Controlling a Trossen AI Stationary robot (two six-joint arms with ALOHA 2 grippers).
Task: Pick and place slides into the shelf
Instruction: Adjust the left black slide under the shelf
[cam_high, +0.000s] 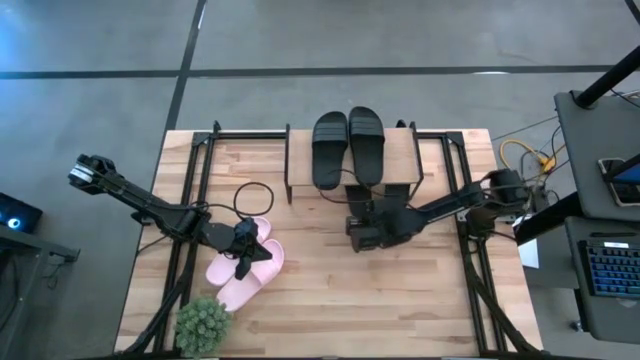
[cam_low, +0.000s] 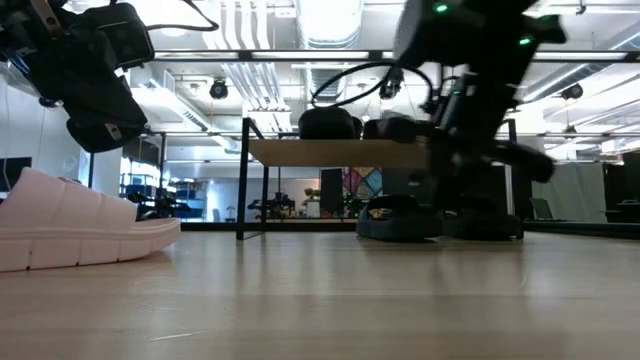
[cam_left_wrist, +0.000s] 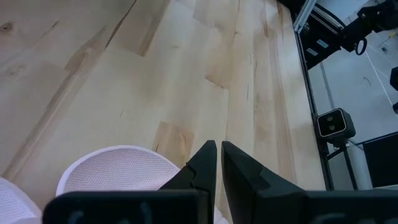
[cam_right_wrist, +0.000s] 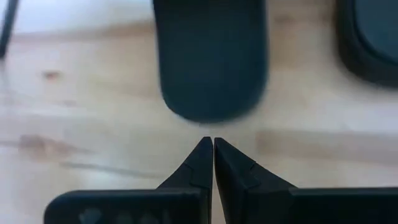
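Note:
The shelf (cam_high: 400, 160) stands at the table's far middle, and two black slides (cam_high: 330, 148) (cam_high: 367, 143) lie on its wooden top board. Two more black slides (cam_low: 400, 220) (cam_low: 482, 216) rest on the table under it. My right gripper (cam_high: 358, 212) is shut just in front of one black slide's rounded end (cam_right_wrist: 211, 68), a short gap away. Two pink slides (cam_high: 245, 268) lie side by side, soles down, at the near left. My left gripper (cam_left_wrist: 219, 148) hangs shut above a pink slide (cam_left_wrist: 118, 171), clear of it in the low view (cam_low: 95, 90).
A small green plant (cam_high: 203, 325) sits at the table's near left corner, close to the pink slides. A black cable loop (cam_high: 255, 195) lies left of the shelf. Bare wooden table (cam_high: 400, 300) stretches across the near middle and right. Black frame rails run along both sides.

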